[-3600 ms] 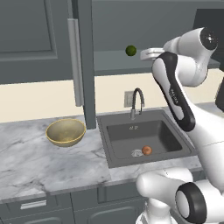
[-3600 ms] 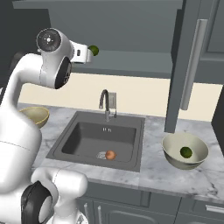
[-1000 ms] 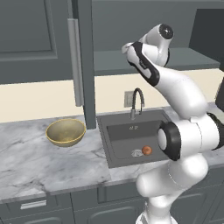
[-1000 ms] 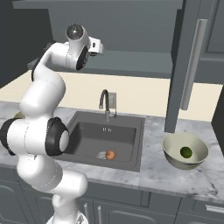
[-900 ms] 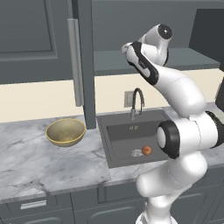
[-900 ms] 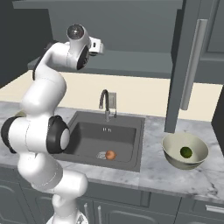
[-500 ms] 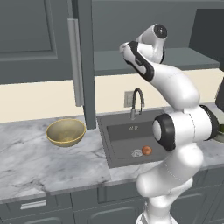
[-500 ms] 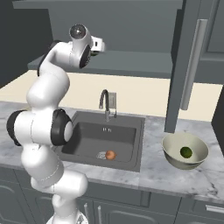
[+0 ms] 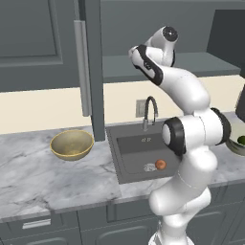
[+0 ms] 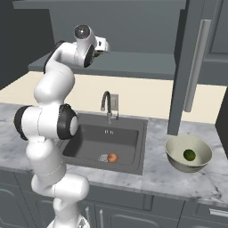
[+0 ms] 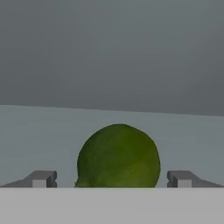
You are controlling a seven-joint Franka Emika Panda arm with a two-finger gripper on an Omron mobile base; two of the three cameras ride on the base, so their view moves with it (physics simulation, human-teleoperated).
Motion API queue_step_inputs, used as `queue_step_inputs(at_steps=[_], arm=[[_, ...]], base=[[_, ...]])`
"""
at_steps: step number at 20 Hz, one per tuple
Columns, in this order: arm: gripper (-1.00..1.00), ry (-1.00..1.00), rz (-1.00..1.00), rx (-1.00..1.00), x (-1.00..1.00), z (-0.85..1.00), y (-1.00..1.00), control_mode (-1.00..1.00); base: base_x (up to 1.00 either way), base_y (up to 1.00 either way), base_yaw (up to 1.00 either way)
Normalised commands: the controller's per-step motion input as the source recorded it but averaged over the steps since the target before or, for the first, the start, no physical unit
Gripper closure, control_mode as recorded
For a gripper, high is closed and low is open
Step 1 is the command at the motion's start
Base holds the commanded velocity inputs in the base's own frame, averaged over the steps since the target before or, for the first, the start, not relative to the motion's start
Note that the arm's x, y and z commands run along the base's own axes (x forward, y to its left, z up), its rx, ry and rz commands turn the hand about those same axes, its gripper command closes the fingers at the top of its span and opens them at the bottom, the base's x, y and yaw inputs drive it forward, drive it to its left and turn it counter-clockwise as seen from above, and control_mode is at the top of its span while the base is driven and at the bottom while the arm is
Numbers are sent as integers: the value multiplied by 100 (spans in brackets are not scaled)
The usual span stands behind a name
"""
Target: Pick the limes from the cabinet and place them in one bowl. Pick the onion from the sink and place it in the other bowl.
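End effector [image 11: 112,178] at the cabinet shelf [image 10: 133,60], fingers [image 11: 41,178] apart w/ a lime [image 11: 118,156] between them; the tips stand clear of its skin on both sides, no contact visible. Lime rests on the grey shelf, clear of the cabinet's back wall. Arm reaches up & far from the base, wrist level w/ the shelf, above the sink [image 9: 143,150]. Second lime [image 10: 189,155] lies inside the cream bowl [image 10: 173,153], on the bench [image 10: 156,178] right of the sink, just below the open cabinet door [image 10: 180,67]. Onion [image 9: 161,164] sits on the sink floor, near side, just beside the drain [image 9: 150,167]. Tan bowl [image 9: 72,144] stands on the bench left of the sink, near the other open door [image 9: 91,72]. Faucet [image 9: 150,113] at the sink's far edge.
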Motion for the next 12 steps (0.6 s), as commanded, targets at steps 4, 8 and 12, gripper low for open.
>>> queue_step_inputs(at_steps=[4, 8, 12], arm=[[-100, 0, 0, -3, 28, -7, 0, -100], [-100, 0, 0, -2, 28, -7, 0, -100], [-100, 0, 0, -3, 27, -7, 0, -100]], base=[[0, 0, 0], [0, 0, 0], [0, 0, 0]])
